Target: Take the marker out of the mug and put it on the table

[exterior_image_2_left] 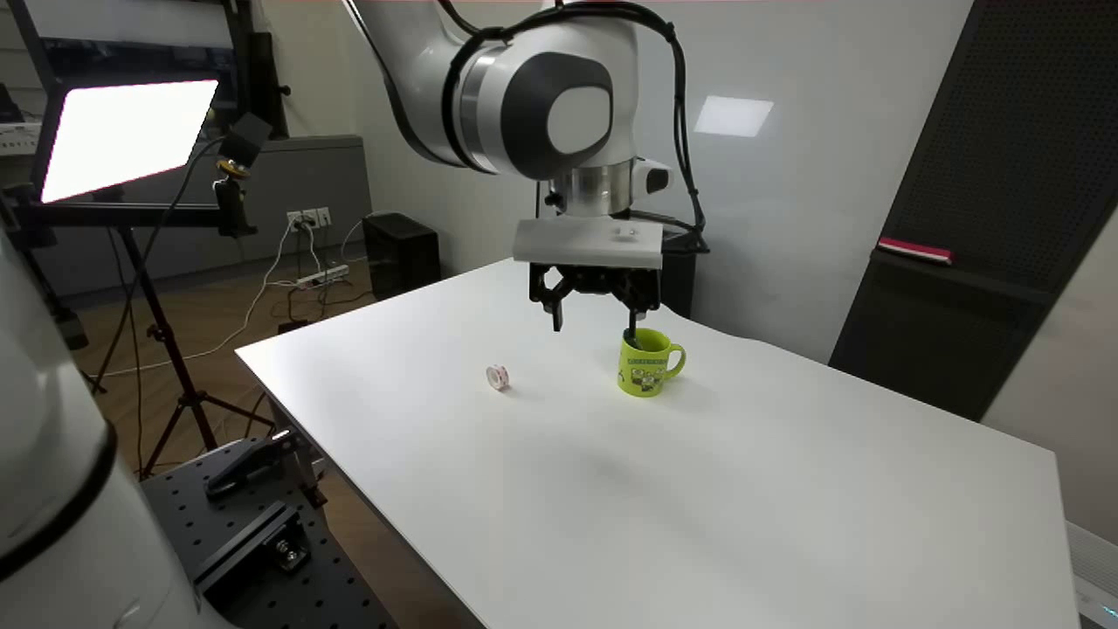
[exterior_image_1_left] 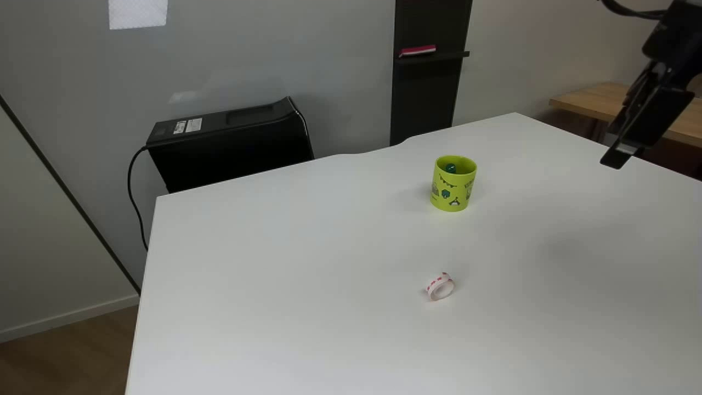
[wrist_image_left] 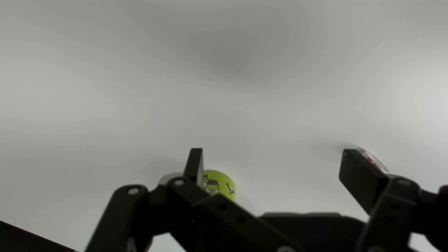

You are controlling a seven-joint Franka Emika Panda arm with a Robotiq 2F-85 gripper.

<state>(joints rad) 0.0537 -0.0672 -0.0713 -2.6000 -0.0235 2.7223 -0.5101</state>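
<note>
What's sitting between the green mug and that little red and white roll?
Only the white tabletop shows between the green mug and the little roll, in both exterior views.

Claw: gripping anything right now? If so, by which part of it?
Nothing held. The claw is open, jaws wide apart; the marker is in the mug, away from it.

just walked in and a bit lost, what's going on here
A robot arm is meant to take the marker out of the green mug and put it on the white table. Right now it is handling nothing: its open gripper hangs above the table, apart from the mug, with the marker inside the mug. A small ring, perhaps tape, also lies on the table.
</note>
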